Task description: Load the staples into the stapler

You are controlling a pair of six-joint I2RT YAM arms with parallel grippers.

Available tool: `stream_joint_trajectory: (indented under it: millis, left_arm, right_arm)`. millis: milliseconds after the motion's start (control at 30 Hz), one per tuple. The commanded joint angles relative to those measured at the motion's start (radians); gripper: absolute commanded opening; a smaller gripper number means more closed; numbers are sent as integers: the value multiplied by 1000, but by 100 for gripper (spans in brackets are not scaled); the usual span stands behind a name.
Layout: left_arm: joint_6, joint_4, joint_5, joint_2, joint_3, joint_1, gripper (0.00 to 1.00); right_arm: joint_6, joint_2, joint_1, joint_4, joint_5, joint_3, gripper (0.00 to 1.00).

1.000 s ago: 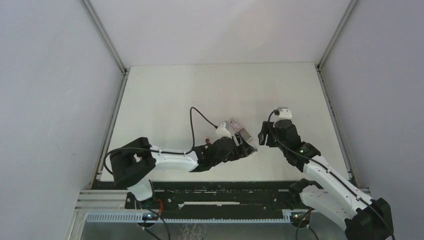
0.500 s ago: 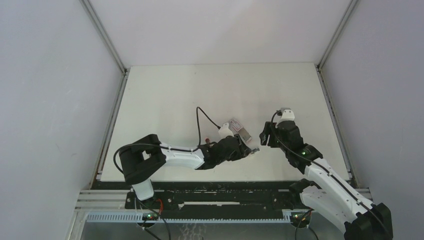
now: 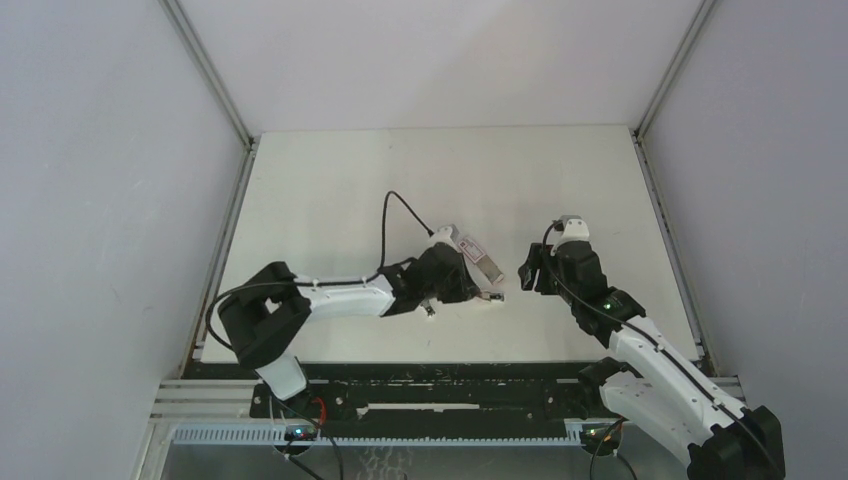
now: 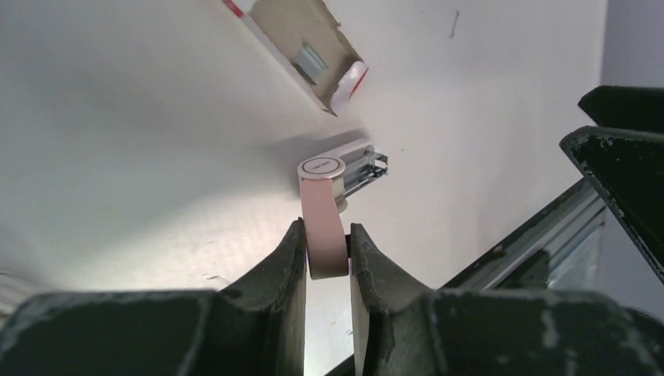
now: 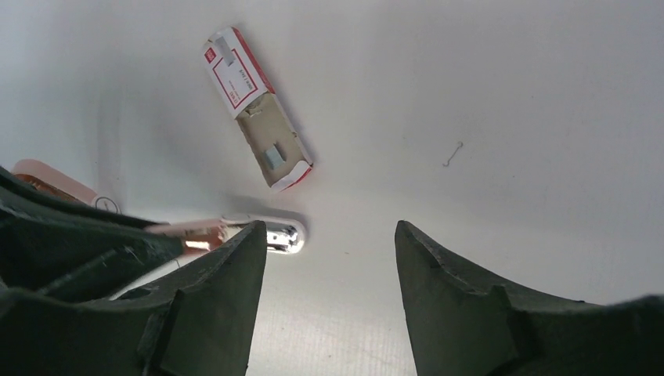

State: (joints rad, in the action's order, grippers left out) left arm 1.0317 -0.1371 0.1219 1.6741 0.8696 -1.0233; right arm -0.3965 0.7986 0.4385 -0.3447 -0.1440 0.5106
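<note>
Right wrist: box [image 5: 254,110] beside stapler [image 5: 278,235]

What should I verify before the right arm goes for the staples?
1. Left fingers clamped on the pink stapler: ok.
2. Stapler opened to receive staples: cannot tell.
3. Staple box flap open, grey staples exposed: ok.
4. Right fingers open and empty: ok.
5. Staples picked up: not ok, they lie in the box.
</note>
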Motion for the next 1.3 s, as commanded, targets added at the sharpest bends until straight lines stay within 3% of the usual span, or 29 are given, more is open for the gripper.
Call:
stream_joint_trajectory:
  millis: [0, 233, 467, 767, 1067, 1267]
  left_arm:
    - [-366, 256, -182, -94, 170, 88, 0]
    - [-852, 636, -365, -59, 380, 201, 0]
    - [-1105, 863, -546, 46, 535, 229, 0]
    - [-1244, 1055, -580, 197, 717, 261, 1]
    - [-1338, 1216, -582, 352, 885, 287, 8]
    - [-1356, 1217, -603, 395, 925, 303, 15]
  right_arm:
    - [16, -4, -7, 53, 21, -5, 60]
    - [16, 12, -8, 88, 58, -15, 60]
    - [13, 48, -9, 115, 87, -25, 59]
    - [19, 94, -7, 139, 116, -27, 58]
    - [31, 146, -7, 163, 144, -27, 58]
    - [47, 255, -4, 182, 182, 4, 49]
